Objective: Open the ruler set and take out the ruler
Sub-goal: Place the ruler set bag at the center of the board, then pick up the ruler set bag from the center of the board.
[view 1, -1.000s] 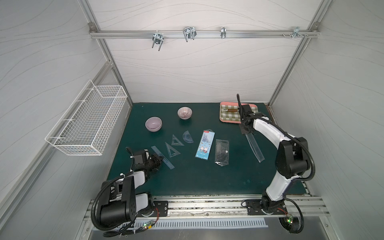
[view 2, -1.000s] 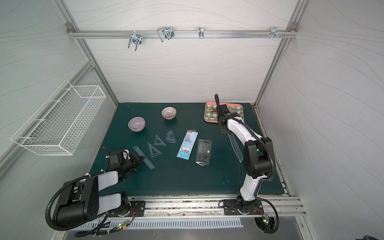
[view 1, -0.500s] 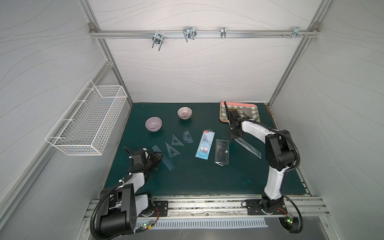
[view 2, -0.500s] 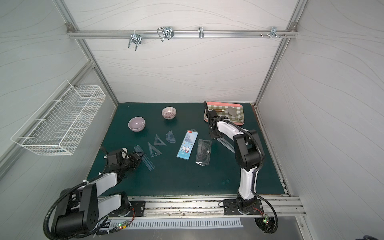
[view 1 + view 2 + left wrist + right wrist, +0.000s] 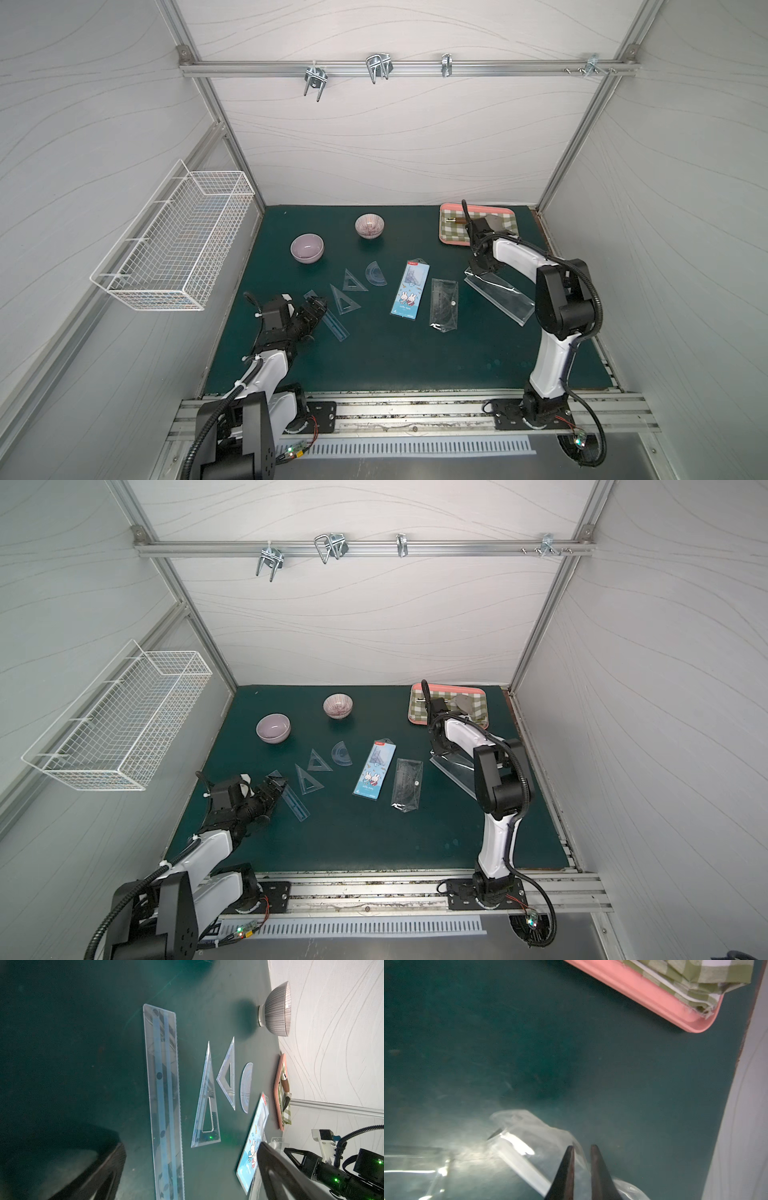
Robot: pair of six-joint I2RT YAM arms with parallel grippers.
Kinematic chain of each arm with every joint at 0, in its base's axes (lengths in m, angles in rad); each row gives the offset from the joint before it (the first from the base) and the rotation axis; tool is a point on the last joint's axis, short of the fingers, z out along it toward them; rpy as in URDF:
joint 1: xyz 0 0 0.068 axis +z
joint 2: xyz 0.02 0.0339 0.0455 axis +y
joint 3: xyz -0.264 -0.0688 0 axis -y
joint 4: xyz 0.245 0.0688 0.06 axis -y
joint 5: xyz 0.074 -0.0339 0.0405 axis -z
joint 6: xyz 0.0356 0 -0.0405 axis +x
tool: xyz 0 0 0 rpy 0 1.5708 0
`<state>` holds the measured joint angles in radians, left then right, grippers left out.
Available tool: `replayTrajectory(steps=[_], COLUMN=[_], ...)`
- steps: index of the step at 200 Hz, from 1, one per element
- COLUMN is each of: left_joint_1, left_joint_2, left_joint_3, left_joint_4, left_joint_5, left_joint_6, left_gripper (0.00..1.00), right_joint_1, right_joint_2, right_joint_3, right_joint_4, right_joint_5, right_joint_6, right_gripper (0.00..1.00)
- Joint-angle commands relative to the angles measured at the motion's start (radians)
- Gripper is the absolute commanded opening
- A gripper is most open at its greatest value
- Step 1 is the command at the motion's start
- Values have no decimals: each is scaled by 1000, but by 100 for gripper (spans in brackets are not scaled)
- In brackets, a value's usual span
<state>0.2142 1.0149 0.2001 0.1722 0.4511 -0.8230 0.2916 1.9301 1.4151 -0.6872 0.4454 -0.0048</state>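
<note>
The long clear straight ruler with blue stripes (image 5: pixel 330 320) lies flat on the dark green mat (image 5: pixel 374 361) at about 8 o'clock, outside any packaging. The left gripper (image 5: pixel 318 305) sits low at the ruler's far end with its black fingers (image 5: pixel 99 1167) spread wide. In the left wrist view the ruler runs between them, with no finger touching it.

Toward 2 o'clock from the ruler lie a larger clear set square (image 5: pixel 344 300), a smaller one (image 5: pixel 353 281) and a clear half-round protractor (image 5: pixel 376 274), each apart from the others. Near the mat's centre are the blue printed card with cartoon rabbits (image 5: pixel 409 291) and, just beside it at 3 o'clock, a flat clear snap pouch (image 5: pixel 444 305).

At about 3 o'clock on the mat lies a crumpled clear plastic sleeve (image 5: pixel 500 299). The right gripper (image 5: pixel 582 1147) is at its far end, tips only narrowly parted. Whether they pinch the film I cannot tell.

A pink tray (image 5: pixel 643 991) holding a green checked cloth (image 5: pixel 685 978) sits at 1 o'clock. A plain lilac bowl (image 5: pixel 307 248) and a striped bowl (image 5: pixel 369 226) stand around 11 o'clock.
</note>
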Motion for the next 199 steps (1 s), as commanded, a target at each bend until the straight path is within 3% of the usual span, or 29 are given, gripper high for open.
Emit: replayTrajectory(steps=[1, 17, 34, 65, 105, 144, 199], left_joint_1=[2, -14, -70, -209, -316, -451, -578], left_joint_2=[-25, -43, -58, -33, 87, 287, 559], left_joint_3=[45, 76, 128, 224, 296, 431, 608], left_joint_4=[-40, -61, -104, -133, -40, -43, -53], left_joint_5=[6, 19, 9, -21, 30, 34, -6], left_joint_6=[-9, 7, 46, 114, 149, 242, 309], left_gripper=[100, 100, 100, 100, 99, 80, 56], right_joint_1=[-21, -21, -17, -12, 7, 23, 72], right_joint_2=[-70, -108, -148, -212, -162, -73, 111], right_joint_3=[-12, -14, -13, -34, -43, -53, 55], right_joint_4=[-32, -26, -22, 26, 112, 255, 317], right_joint_5=[45, 43, -2, -260, -570, -795, -865], right_joint_6=[-3, -5, -1, 21, 71, 173, 256], right_gripper=[34, 45, 49, 52, 54, 52, 47])
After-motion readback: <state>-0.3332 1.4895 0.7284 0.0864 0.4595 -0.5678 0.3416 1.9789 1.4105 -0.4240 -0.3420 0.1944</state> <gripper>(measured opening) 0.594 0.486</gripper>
